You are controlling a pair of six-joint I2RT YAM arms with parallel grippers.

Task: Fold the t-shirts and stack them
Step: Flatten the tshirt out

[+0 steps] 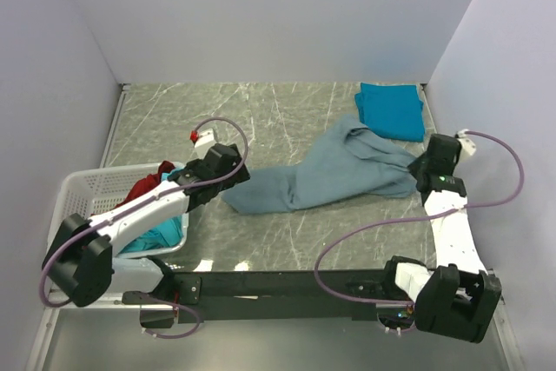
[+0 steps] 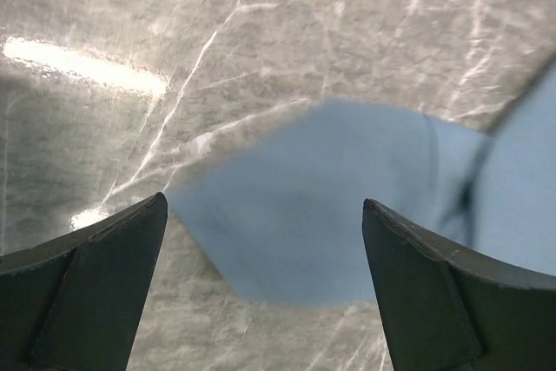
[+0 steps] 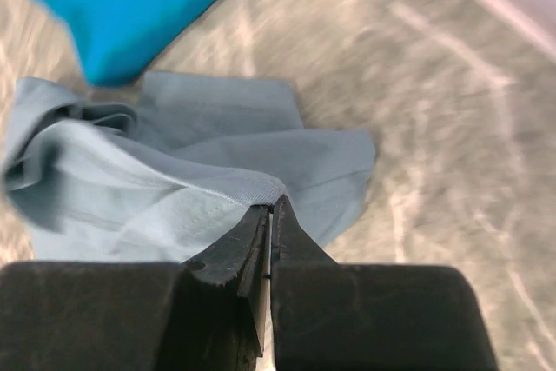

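Fingers on the right (image 3: 230,258) pinch the grey-blue t-shirt (image 1: 321,175); left fingers (image 2: 95,284) hover spread over its end.

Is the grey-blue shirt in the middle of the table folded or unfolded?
Unfolded. The grey-blue shirt lies crumpled and stretched across the table, and the right pincer is shut on one edge.

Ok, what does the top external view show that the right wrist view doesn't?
Only top external: the laundry basket holding a red shirt and a turquoise shirt, and the left tool near the grey-blue shirt at its left end. Only right wrist: the right tool shut on a fold of that shirt's edge, seen close up. Both: the grey-blue shirt crumpled on the table, with the folded teal shirt beyond it.
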